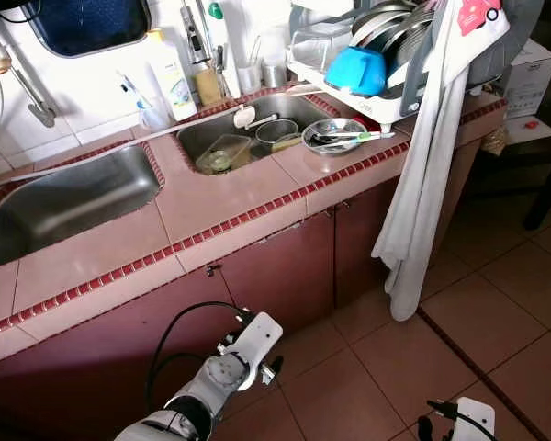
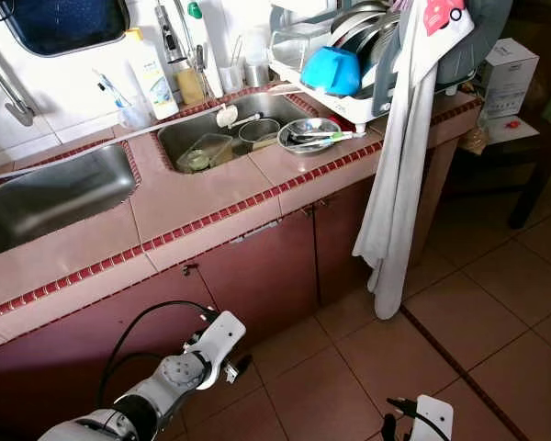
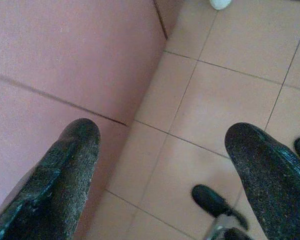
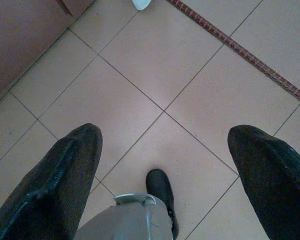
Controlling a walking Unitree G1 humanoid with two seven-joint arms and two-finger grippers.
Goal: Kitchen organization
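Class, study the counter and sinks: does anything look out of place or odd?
Yes. A white cloth dangles from the dish rack over the counter edge nearly to the floor, and a metal bowl with utensils perches on the sink's rim.

Silver left arm (image 1: pixel 211 377) with looping black cable; each hand (image 3: pixel 165 170) has two textured black fingers.
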